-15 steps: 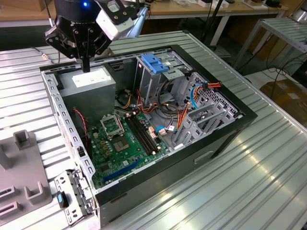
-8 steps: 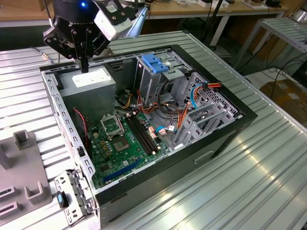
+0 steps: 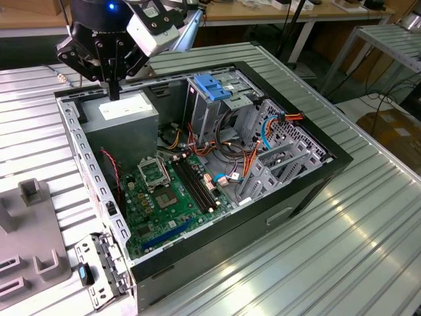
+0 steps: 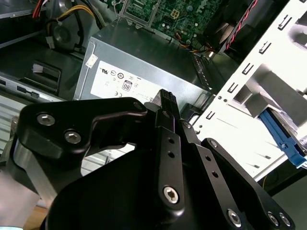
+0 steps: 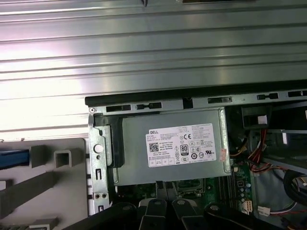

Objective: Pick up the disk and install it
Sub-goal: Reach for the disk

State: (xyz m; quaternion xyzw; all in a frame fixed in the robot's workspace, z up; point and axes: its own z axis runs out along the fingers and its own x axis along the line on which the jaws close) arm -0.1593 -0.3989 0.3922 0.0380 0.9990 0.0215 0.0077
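My gripper [image 3: 115,91] hangs over the back corner of the open computer case [image 3: 316,178] at the exterior view's left. It is just above the grey power-supply box [image 3: 125,108]. Its dark fingers are pressed together, shut, with nothing between them, as both wrist views show [image 4: 166,97] [image 5: 166,185]. Of the disk I see only a blue strip, seemingly its side rail [image 5: 12,158], lying on the grey fixture [image 5: 53,184] outside the case wall. The same blue strip [image 4: 283,139] shows beyond the pale metal frame in the second wrist view.
Inside the case lie the green motherboard [image 3: 171,191], orange and blue cables [image 3: 263,131], and a metal drive cage topped by a blue latch [image 3: 212,89]. The grey fixture [image 3: 29,230] stands at the exterior view's left on the ribbed metal table [image 3: 329,263].
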